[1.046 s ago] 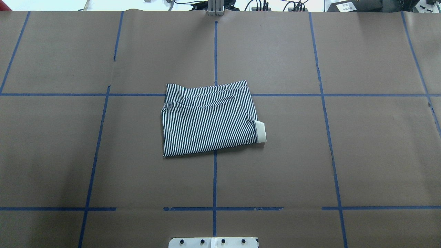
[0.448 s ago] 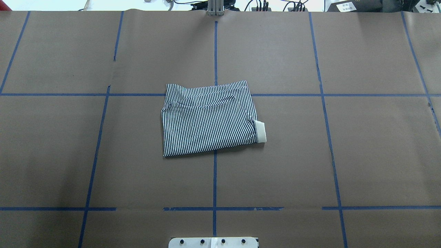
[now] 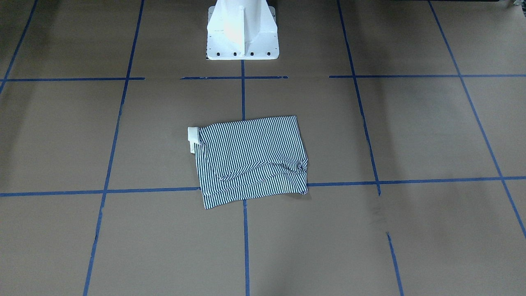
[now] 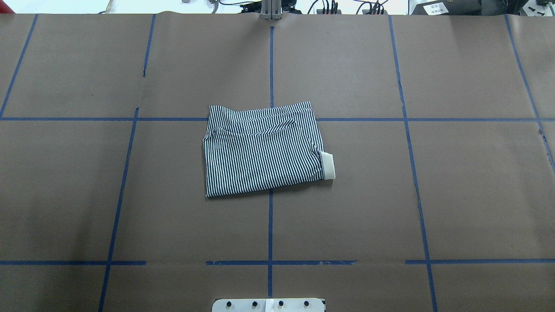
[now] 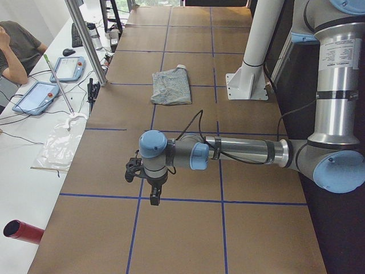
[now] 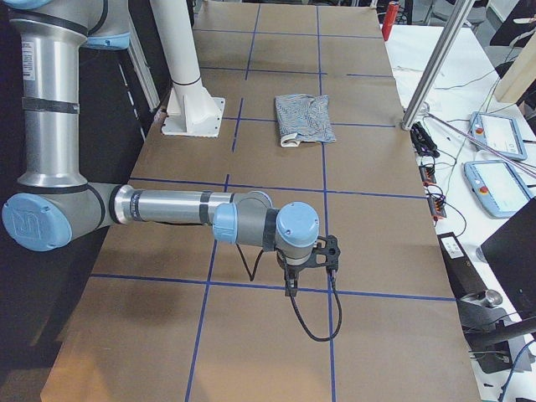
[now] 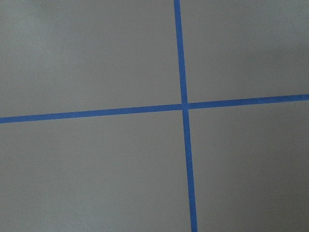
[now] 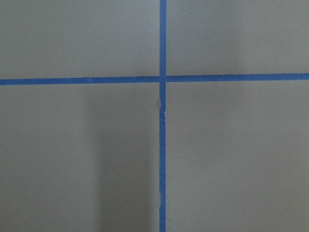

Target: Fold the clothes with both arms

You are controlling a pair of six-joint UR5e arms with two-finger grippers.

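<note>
The clothes are one navy-and-white striped shirt, folded into a compact rectangle at the middle of the table, also seen in the front view and in both side views. A cream collar piece sticks out at its right edge. Neither arm shows in the overhead or front view. My left gripper hangs over bare paper far from the shirt, near the table's left end. My right gripper hangs likewise near the right end. Whether they are open or shut I cannot tell. Both wrist views show only brown paper and blue tape.
The table is covered in brown paper with a blue tape grid. The white pedestal base stands at the robot's edge. A person, teach pendants and a metal post stand along the far side bench.
</note>
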